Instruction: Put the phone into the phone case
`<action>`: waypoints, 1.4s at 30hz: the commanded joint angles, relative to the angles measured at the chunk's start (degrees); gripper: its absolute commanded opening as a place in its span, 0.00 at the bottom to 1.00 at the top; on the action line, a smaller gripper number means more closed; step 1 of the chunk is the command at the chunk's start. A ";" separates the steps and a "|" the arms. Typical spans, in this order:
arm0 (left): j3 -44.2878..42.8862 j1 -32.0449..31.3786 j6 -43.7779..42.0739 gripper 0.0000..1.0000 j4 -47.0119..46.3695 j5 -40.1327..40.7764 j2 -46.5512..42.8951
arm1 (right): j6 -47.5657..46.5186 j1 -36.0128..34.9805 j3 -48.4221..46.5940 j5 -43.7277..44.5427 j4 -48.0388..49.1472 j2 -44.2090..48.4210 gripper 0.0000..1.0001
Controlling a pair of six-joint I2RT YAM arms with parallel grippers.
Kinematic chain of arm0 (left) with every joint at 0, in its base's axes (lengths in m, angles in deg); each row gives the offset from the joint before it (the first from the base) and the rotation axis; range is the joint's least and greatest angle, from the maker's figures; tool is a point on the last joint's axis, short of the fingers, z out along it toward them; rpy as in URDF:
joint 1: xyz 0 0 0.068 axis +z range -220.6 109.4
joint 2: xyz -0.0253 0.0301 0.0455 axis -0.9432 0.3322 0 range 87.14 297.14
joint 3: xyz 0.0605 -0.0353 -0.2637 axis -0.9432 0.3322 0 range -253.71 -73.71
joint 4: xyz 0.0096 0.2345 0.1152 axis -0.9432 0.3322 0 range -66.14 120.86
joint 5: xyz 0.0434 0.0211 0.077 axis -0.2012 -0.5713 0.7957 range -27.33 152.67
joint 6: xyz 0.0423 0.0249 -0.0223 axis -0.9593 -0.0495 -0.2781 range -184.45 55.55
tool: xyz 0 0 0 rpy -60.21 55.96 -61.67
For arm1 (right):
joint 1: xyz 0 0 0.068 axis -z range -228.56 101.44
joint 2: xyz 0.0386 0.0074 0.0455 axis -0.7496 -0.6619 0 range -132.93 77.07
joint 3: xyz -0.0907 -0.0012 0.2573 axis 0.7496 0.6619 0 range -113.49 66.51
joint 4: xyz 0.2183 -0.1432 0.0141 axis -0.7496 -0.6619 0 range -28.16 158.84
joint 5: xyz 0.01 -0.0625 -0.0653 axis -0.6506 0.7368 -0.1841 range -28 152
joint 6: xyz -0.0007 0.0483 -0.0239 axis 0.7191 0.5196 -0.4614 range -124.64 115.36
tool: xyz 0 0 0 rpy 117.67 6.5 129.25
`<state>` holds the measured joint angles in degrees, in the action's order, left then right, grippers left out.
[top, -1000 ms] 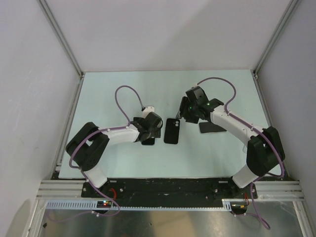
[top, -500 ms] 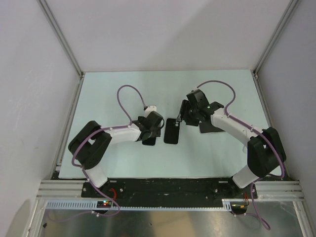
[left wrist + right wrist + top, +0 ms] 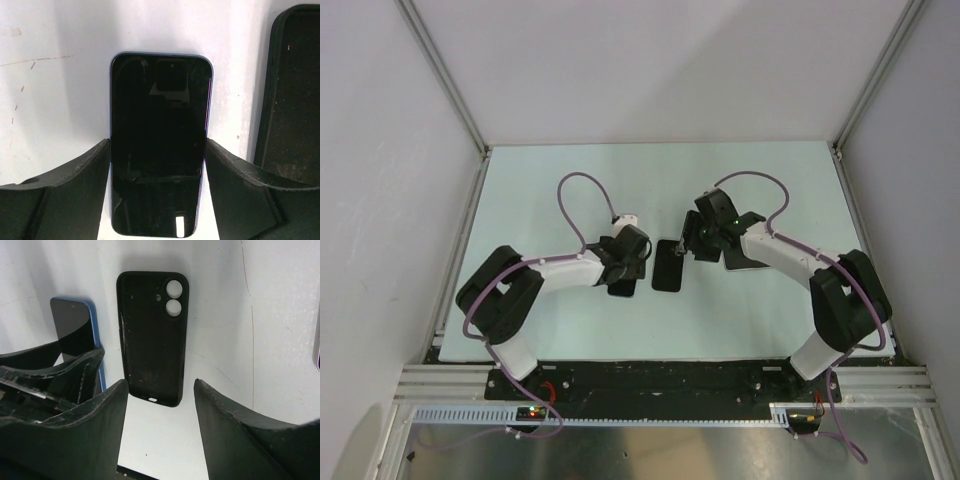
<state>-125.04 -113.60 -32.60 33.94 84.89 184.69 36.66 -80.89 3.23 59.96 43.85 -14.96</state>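
Note:
The phone [image 3: 159, 140], black screen up with a blue rim, lies flat on the table. My left gripper [image 3: 158, 146] straddles it, its fingers pressed against both long sides. In the top view the left gripper [image 3: 624, 272] covers most of the phone [image 3: 621, 288]. The black phone case [image 3: 152, 335] lies open side up just right of the phone, its camera holes at the far end; it also shows in the top view [image 3: 667, 266]. My right gripper [image 3: 160, 390] is open and empty, above the table by the case's far end, and in the top view [image 3: 688, 246] it sits at the case's upper right.
A second dark flat slab with a light rim [image 3: 744, 258] lies under the right arm, right of the case. The pale table [image 3: 570, 180] is ringed by white walls with aluminium posts [image 3: 440, 75]. The left gripper's fingers [image 3: 55, 375] show beside the phone [image 3: 75, 327] in the right wrist view.
The right gripper has swung left and down toward the case's upper end. The left gripper has shifted slightly and settled round the phone. The case and phone stay put.

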 commanded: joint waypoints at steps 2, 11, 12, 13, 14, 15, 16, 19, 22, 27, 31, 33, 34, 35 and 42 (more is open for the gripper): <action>-1.02 -0.13 -0.35 0.30 1.91 -3.55 -3.16 | -0.04 -0.11 1.62 -0.34 3.54 -2.12 0.60; -4.48 -0.98 1.75 0.29 3.32 -5.10 -3.62 | 1.16 1.02 3.28 0.56 5.94 -4.14 0.46; -4.96 -1.09 1.91 0.29 3.52 -5.13 -3.61 | 1.24 1.12 3.44 0.60 6.02 -4.40 0.42; -5.42 -1.19 1.99 0.29 3.70 -5.15 -3.52 | 1.29 1.26 3.66 0.53 6.37 -4.61 0.40; -6.01 -1.33 2.07 0.29 3.93 -5.11 -3.43 | 1.40 1.37 3.94 0.45 6.63 -4.72 0.38; -6.52 -1.53 2.12 0.29 4.13 -5.05 -3.38 | 1.54 1.47 4.13 0.37 6.85 -4.82 0.35; -7.08 -1.63 2.09 0.29 4.36 -4.98 -3.27 | 1.61 1.61 4.26 0.37 7.04 -4.95 0.32; -8.62 -2.01 2.15 0.29 4.94 -4.99 -2.72 | 1.74 1.73 4.33 0.34 7.36 -5.75 0.24; -10.52 -2.61 2.45 0.29 5.45 -5.14 -1.72 | 1.84 1.89 4.38 0.49 7.56 -6.58 0.18; -13.98 -3.83 3.77 0.29 5.99 -5.26 0.81 | 2.09 2.42 4.44 0.77 7.82 -8.47 0.13; -17.06 -5.10 5.27 0.29 6.32 -4.79 3.69 | 2.30 2.72 4.74 0.23 9.06 -9.81 0.12; -18.74 -5.67 6.01 0.29 6.52 -4.61 5.47 | 2.43 2.72 4.79 -0.10 9.28 -10.33 0.11; -19.43 -5.99 6.41 0.29 6.65 -4.41 6.21 | 2.49 2.81 4.82 -0.17 9.40 -10.52 0.11; -20.13 -6.23 6.97 0.29 6.76 -4.26 7.02 | 2.48 2.89 4.92 -0.25 9.51 -10.62 0.10; -23.01 -7.98 8.87 0.29 7.16 -3.23 10.58 | 2.60 3.31 5.19 -1.26 10.38 -10.73 0.10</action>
<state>-144.69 -120.71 -25.93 41.79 80.03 194.77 38.86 -77.94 7.95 59.09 52.24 -24.73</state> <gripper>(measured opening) 0.733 0.101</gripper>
